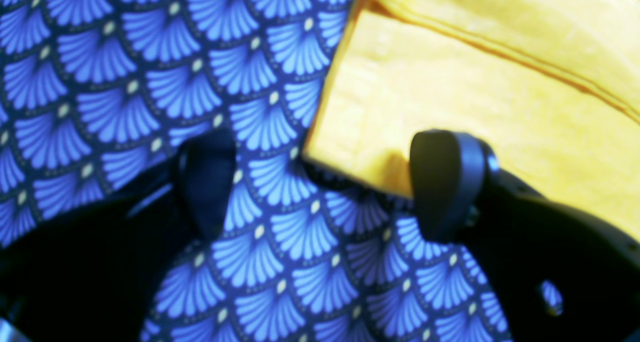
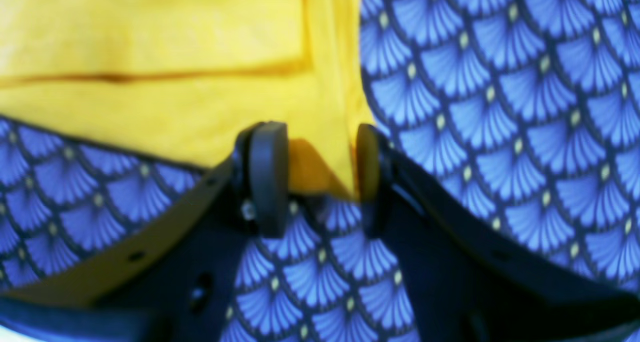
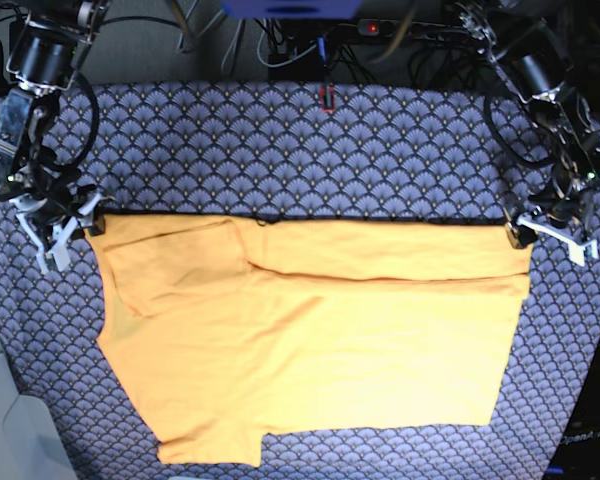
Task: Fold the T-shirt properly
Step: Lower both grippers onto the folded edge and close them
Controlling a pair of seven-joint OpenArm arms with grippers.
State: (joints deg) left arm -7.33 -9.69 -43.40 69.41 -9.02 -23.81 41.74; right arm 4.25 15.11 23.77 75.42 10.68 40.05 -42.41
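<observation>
On the purple-grey fan-patterned cloth (image 3: pixel 280 150) covering the table, the plain orange-yellow short-sleeved T-shirt (image 3: pixel 320 360) lies spread sideways, top long edge already folded over into a band running between the two arms.

Left gripper (image 1: pixel 320 182): jaws wide apart, one corner of the shirt poking in between them but not pinched; one finger (image 1: pixel 445 182) sits over the shirt edge, the other over bare cloth. Holding nothing. In the base view it sits at the shirt's top corner on that view's right (image 3: pixel 525 235).

Right gripper (image 2: pixel 320 177): jaws narrower, straddling the other top corner. Fabric fills most of the gap and touches one pad (image 2: pixel 367 166); the other pad (image 2: pixel 267 177) shows a sliver of clearance. Looks like a loose bracket, not a firm clamp — blur makes it hard to call. In the base view it's at the top corner on that view's left (image 3: pixel 65 225).

Step, my read: the first lengthwise fold is laid, and both arms are parked at the ends of the fold line, about to regrip. Lower half of the shirt and the bottom sleeve are still unfolded, so task is maybe a third done.

Next move needs:
- both grippers closed on the fabric before lifting, or the thin cloth drags and undoes the fold
- stay at the top folded edge, grab both corners together
- keep the two arms level so the second fold lands parallel
</observation>
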